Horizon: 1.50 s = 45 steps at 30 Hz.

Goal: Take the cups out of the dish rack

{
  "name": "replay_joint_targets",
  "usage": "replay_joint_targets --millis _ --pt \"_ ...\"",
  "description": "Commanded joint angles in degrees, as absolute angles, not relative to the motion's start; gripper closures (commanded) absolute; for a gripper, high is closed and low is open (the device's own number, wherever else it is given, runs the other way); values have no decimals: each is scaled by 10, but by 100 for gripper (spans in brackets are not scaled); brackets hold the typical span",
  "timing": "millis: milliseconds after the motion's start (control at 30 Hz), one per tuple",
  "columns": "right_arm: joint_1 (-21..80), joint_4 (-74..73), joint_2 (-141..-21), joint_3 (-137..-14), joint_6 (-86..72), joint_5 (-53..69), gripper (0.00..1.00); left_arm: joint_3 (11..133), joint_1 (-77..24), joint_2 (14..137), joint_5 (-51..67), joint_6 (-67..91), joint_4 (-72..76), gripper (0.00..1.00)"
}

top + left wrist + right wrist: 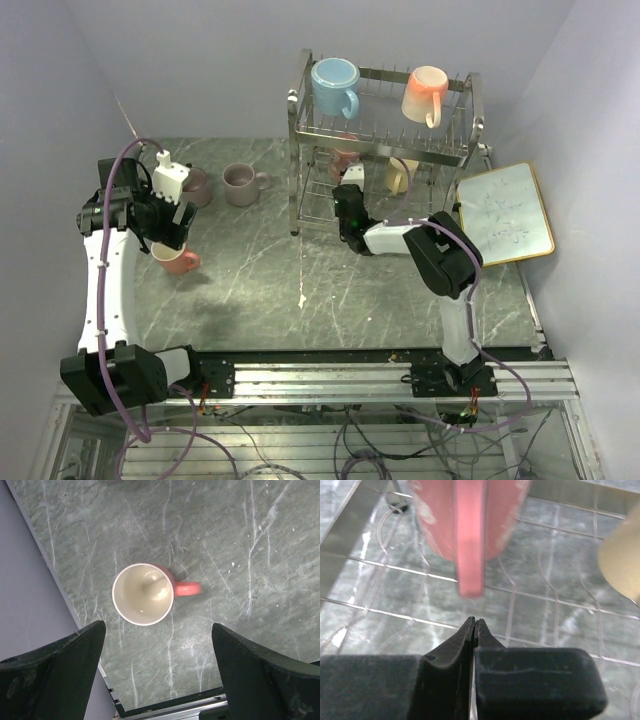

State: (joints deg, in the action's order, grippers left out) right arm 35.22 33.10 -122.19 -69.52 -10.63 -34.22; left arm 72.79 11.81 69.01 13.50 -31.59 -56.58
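Marble table: L hand spread wide above salmon mug; R hand closed, empty, inside rack

Looks straight down on a salmon mug, upright on the grey veined table, cream inside, handle pointing right. Shows the left gripper spread wide, its dark fingers at the two lower corners, the mug just beyond their tips. Catches a lavender wall along the left edge.

The grey marbled table before me is carrying a salmon mug standing upright at left, a mauve mug beside a second mauve mug, the dish rack and a whiteboard at right.
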Motion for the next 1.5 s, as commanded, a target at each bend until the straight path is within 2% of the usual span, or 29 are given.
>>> replay_joint_targets --millis 0,433,800,900,967,1033,1200,1467 --pt "345 332 -1171 -643 -113 -373 100 729 125 671 151 -314 -569 1" --pt "366 395 -1068 -531 -105 -387 100 721 125 648 160 -316 -578 1" --pt "354 418 -990 -498 -123 -345 99 724 125 645 165 -320 -579 1" --pt "334 451 -1011 -492 -135 -308 69 720 125 646 168 -318 -576 1" --pt "328 508 -1037 -484 -121 -287 54 716 125 645 170 -318 -574 1" --pt "325 561 -1069 -483 -101 -270 45 715 125 645 173 -319 -571 1" --pt "319 644 -1139 -496 -72 -246 39 723 125 652 184 -318 -573 1" --pt "306 651 -1213 -566 -47 -228 40 739 125 662 215 -311 -575 1"
